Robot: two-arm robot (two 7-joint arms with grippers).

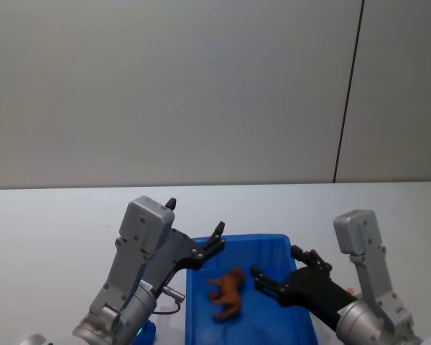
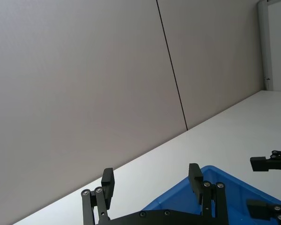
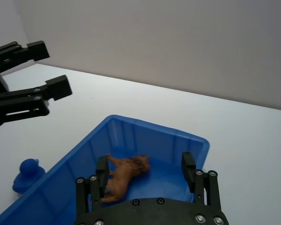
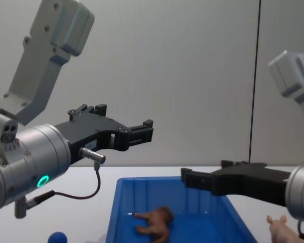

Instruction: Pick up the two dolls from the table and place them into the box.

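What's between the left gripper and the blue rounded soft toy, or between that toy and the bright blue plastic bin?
Nothing visible. The blue rounded soft toy sits on the white table just outside the left wall of the bright blue plastic bin. The open left gripper hangs raised, open air between. Only that wall needs clearing.

The blue rounded soft toy (image 1: pixel 148 333) sits largely hidden behind the grey-cased left arm (image 1: pixel 133 266) in the head view, and the chest view's lower edge clips it to a rounded top. The large bright blue rectangular plastic box (image 1: pixel 262 238) loses its near end to the bottom edge in both views, while a black finger (image 3: pixel 102 173) of the right gripper (image 3: pixel 145 164) hangs near the small brown four-legged animal figure (image 3: pixel 125 176) inside it. A small pink object (image 4: pixel 281 226) (what it is cannot be told) is cut off at the chest view's lower right corner.
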